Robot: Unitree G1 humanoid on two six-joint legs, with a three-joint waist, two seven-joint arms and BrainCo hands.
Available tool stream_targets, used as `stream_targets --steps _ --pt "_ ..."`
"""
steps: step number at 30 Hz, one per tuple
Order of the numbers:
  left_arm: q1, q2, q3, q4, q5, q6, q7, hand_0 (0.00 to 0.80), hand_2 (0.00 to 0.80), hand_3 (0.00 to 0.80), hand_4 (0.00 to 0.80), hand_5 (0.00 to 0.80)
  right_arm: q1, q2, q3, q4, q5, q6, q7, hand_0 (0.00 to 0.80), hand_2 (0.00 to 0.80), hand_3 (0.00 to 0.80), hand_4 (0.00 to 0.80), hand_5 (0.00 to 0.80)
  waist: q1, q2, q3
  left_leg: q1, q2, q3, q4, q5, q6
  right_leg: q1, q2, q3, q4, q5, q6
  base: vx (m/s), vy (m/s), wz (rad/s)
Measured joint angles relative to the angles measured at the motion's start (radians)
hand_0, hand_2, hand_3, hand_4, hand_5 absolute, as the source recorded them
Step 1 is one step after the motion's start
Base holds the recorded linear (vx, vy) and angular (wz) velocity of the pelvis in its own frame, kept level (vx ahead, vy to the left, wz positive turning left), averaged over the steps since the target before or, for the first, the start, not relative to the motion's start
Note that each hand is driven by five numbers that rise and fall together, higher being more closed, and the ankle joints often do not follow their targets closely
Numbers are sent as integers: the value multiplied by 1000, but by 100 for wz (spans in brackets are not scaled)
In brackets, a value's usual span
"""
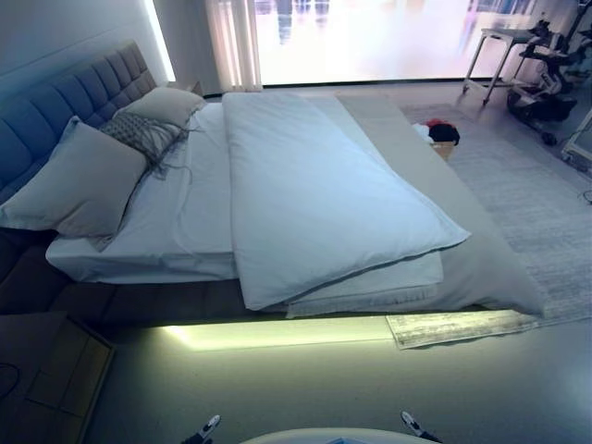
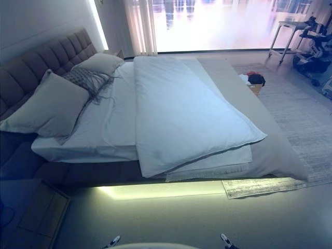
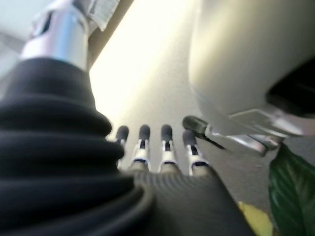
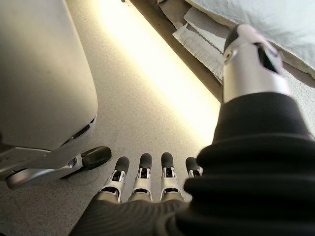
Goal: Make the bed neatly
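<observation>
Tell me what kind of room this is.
Most likely a bedroom. A low bed with a padded headboard fills the view, with pillows at its head and a white duvet lying across it. A rug and a curtained window lie beyond.

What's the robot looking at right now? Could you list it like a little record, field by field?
bed: duvet lies folded down the middle, sheet bare beside it
pillows: two, big pillow and small pillow, by the headboard
floor: rug past the bed
left hand: open, hangs over the floor, holds nothing
right hand: open, hangs over the floor, holds nothing
</observation>
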Motion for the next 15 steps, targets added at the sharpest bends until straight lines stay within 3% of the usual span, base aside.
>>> stream_targets --steps 9,15 --pt "0 0 0 7 4 3 1 0 0 0 0 0 -1 3 6 0 7 0 -9 0 0 0 0 0 0 -12 2 -3 0 3 0 0 0 -7 0 3 0 0 0 0 0 0" --pt "1 0 0 11 0 110 -20 0 0 0 0 0 -17 6 15 -2 7 1 -12 0 0 0 0 0 -19 -19 5 -2 0 4 0 0 0 -7 0 3 0 0 0 0 0 0"
